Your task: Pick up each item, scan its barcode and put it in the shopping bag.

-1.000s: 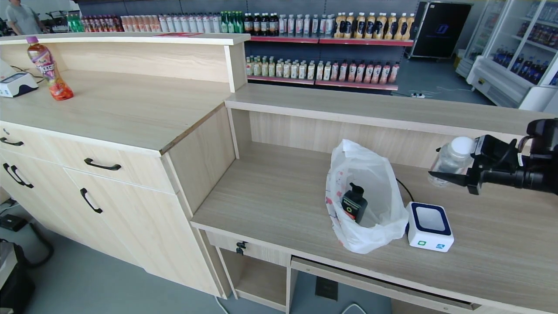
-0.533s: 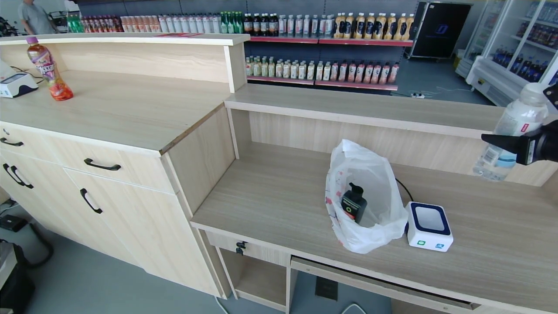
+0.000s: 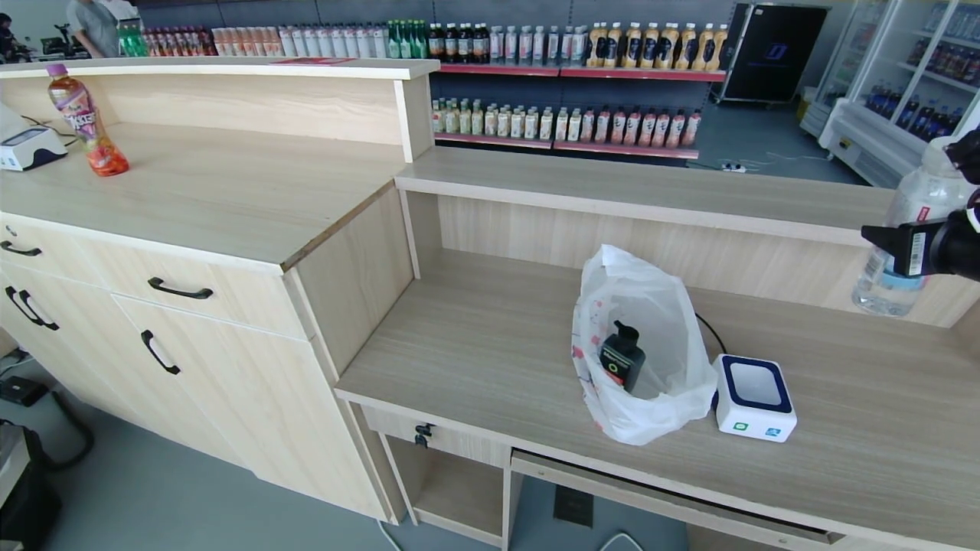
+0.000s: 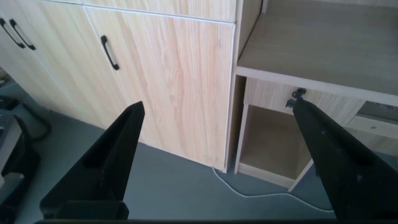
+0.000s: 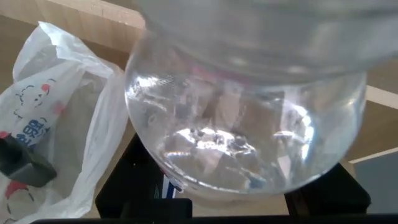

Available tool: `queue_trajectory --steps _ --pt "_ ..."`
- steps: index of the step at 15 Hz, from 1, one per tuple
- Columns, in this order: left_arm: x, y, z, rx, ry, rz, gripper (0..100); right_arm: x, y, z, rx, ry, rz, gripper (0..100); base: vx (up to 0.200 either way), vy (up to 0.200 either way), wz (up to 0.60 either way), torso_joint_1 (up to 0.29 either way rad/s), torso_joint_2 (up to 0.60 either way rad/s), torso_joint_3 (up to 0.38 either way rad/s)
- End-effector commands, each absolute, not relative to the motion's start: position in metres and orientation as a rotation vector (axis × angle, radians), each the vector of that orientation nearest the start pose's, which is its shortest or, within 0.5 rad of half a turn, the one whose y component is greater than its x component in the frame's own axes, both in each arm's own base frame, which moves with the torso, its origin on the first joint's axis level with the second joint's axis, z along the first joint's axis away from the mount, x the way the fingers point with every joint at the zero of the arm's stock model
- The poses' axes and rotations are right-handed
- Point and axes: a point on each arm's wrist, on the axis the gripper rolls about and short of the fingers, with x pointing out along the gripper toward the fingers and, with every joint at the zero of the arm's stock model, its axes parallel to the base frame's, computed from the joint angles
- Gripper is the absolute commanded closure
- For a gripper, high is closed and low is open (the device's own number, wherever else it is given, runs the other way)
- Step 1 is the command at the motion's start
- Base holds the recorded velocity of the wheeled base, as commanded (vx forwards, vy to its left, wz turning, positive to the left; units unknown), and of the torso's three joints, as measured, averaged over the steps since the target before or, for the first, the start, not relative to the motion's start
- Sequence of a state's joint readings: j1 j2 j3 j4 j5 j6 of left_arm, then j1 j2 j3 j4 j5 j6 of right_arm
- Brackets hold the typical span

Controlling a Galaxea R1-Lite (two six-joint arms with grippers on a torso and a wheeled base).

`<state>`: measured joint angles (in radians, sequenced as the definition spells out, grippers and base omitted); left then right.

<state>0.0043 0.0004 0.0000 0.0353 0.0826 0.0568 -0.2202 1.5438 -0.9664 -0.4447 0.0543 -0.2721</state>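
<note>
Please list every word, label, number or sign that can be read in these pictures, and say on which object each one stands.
Nothing is clear enough to quote.
water bottle: small red label mark, too small to read.
shopping bag: blue and red printed characters, blurred.
scanner: one green and one blue icon, no readable words.
orange drink bottle: label lettering, blurred.
shelf bottles: labels too small.

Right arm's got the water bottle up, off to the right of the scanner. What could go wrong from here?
1. The right end effector grips the clear water bottle at mid-body above the counter; tilting it for a scan might let it slip.
2. The scanner sits against the shopping bag, so a low pass may knock either.
3. The bag's limp mouth and the pump bottle inside could block the drop.
</note>
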Motion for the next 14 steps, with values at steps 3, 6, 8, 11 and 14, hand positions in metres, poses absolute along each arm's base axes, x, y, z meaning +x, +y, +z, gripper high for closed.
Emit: queue_trajectory --steps 3,6,8,11,14 --pt "-0.023 0.002 0.072 0.06 0.038 0.086 0 0.286 -0.055 0.24 -0.25 0.16 -0.126 100 0.0 0.0 0.6 -0.061 0.13 0.085" --pt "-0.023 0.002 0.072 0.058 0.038 0.086 0 0.306 -0.053 0.221 -0.205 0.184 -0.104 100 0.0 0.0 0.2 -0.132 0.36 0.199" --pt "-0.023 0.002 0.072 0.058 0.038 0.086 0 0.32 -0.05 0.211 -0.169 0.176 -0.088 100 0.0 0.0 0.0 -0.044 0.11 0.066" --pt "-0.023 0.002 0.072 0.06 0.038 0.086 0 0.338 -0.043 0.196 -0.157 0.146 -0.061 100 0.0 0.0 0.0 0.0 0.0 0.0" --pt "-0.023 0.002 0.072 0.058 0.038 0.086 0 0.352 -0.03 0.18 -0.119 0.152 -0.021 100 0.0 0.0 0.0 0.0 0.0 0.0"
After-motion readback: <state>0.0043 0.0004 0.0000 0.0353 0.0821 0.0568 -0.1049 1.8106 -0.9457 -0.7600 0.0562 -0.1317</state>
